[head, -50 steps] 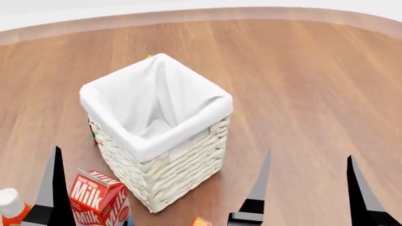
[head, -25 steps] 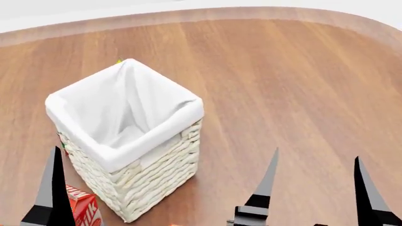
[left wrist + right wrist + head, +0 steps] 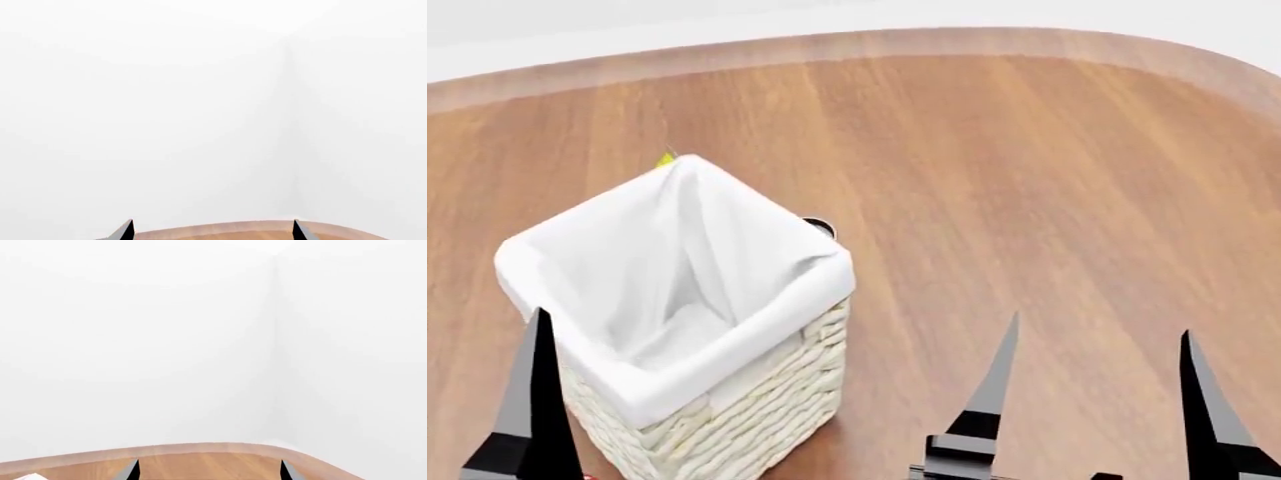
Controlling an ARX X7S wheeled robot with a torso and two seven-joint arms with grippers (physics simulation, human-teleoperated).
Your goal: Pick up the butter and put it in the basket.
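No lettering legible — basket [image 3: 681, 300] unmarked; right gripper [image 3: 1094, 400] spread, left gripper [image 3: 534, 400] unclear.

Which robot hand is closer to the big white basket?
Left. The left gripper's one visible finger overlaps the basket's near corner in the head view; the right gripper is off to its right, over bare table.

You have a broad wooden table [image 3: 1028, 200] under you, its planks running away from you toward a curved, paler edge at the far side. Against that table, a small yellow-green object [image 3: 666, 158] sits toward the far left part of the surface; only a sliver of it shows, so you cannot tell what it is. A small dark round thing [image 3: 818, 227] lies nearer the table's middle, also mostly hidden. Past the table's far edge you see only plain white wall [image 3: 200, 100].
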